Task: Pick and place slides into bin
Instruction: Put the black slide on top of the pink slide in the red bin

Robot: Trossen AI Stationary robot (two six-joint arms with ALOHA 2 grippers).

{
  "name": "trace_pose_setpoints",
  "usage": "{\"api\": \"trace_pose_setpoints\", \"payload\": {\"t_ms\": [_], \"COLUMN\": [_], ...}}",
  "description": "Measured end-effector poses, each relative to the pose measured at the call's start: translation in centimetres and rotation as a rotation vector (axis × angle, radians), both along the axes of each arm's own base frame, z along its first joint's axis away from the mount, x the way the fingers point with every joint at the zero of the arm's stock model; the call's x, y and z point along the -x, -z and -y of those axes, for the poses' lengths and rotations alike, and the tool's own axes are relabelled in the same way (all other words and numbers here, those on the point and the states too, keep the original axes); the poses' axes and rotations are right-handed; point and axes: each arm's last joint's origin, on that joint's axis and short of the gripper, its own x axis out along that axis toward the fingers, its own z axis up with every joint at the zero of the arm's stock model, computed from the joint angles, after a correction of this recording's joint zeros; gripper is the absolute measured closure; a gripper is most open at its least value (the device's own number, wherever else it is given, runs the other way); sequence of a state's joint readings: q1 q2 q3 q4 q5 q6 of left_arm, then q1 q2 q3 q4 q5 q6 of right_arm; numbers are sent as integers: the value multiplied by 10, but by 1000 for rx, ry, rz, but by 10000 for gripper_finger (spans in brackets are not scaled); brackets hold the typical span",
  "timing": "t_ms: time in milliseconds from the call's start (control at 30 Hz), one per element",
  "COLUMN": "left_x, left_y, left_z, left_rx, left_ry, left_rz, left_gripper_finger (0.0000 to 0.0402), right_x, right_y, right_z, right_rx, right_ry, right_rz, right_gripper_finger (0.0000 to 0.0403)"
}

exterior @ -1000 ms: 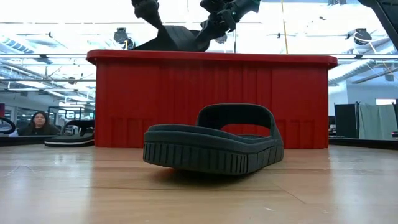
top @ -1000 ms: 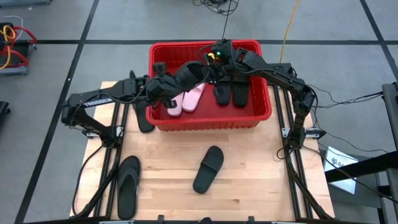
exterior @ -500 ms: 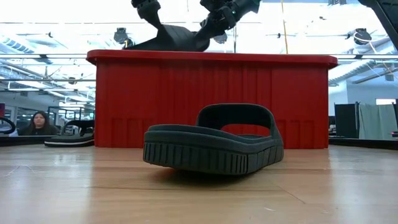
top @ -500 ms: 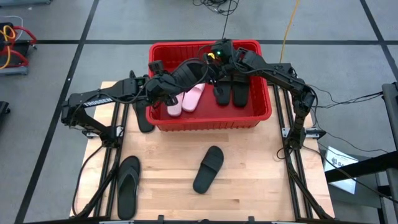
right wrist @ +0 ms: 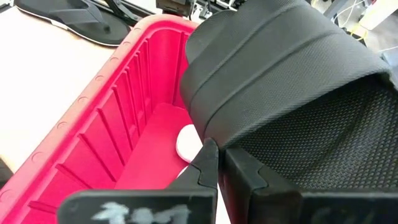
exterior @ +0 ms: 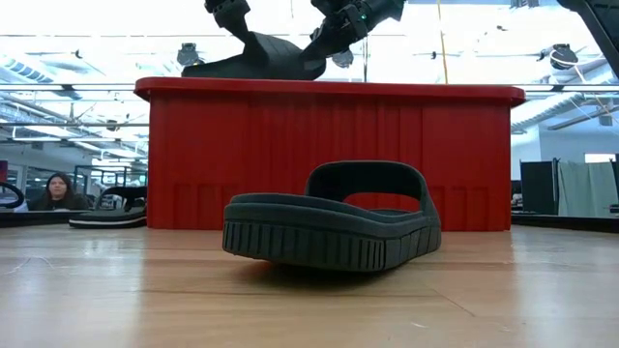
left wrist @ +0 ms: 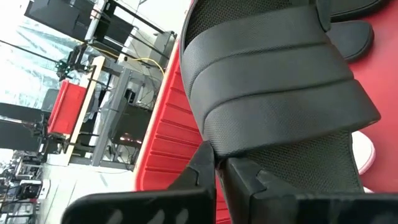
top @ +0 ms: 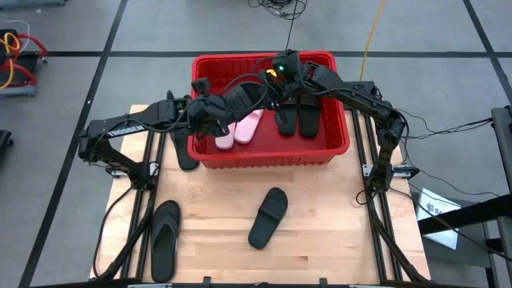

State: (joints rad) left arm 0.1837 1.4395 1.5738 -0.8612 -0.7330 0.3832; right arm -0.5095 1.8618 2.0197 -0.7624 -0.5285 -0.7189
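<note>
A black wide-strap slide point(top: 244, 96) hangs over the red bin point(top: 272, 156), between my two grippers. My left gripper point(top: 226, 106) comes at it from the table's left and is shut at its strap. My right gripper point(top: 269, 86) comes from the right and is shut on the slide's other side. In the low view the slide point(exterior: 253, 58) sits above the bin's rim point(exterior: 329, 92). Two pale pink slides point(top: 240, 128) and black slides lie flat on the bin's floor. My left gripper point(left wrist: 221, 162) has its shut fingertips on the lower edge of the slide's wide strap point(left wrist: 217, 140), slanting down from the table's left. The slide is lifted clear above the bin. How much lies between the fingers is hidden. My right gripper point(right wrist: 221, 155) pinches the edge of the strap point(right wrist: 211, 127) where it meets the mesh footbed, only at the fingertips. It slants down from the table's right. The slide hangs clear of the bin floor.
On the table in front of the bin lie a black slide point(top: 268, 218) and a black flip-flop point(top: 165, 238). Another black slide point(top: 186, 152) lies beside the bin's left wall under my left arm. A person point(exterior: 60, 190) sits beyond the table.
My left gripper has shut at the held slide's strap; it stood open a second ago. The slide has turned a little between the grippers, and its left end now reaches farther toward the table's left. Both arms have stayed in place.
</note>
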Motion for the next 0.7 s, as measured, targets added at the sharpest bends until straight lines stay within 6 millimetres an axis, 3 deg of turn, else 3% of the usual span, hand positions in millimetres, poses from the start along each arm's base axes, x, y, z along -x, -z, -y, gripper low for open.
{"api": "trace_pose_setpoints", "payload": {"t_ms": [700], "left_x": [0], "left_y": [0], "left_z": [0], "left_rx": [19], "left_ry": [-9], "left_rz": [19], "left_gripper_finger": [400], "right_x": [0], "right_y": [0], "right_z": [0], "right_rx": [4], "right_ry": [6], "right_rz": [0], "right_gripper_finger": [387]}}
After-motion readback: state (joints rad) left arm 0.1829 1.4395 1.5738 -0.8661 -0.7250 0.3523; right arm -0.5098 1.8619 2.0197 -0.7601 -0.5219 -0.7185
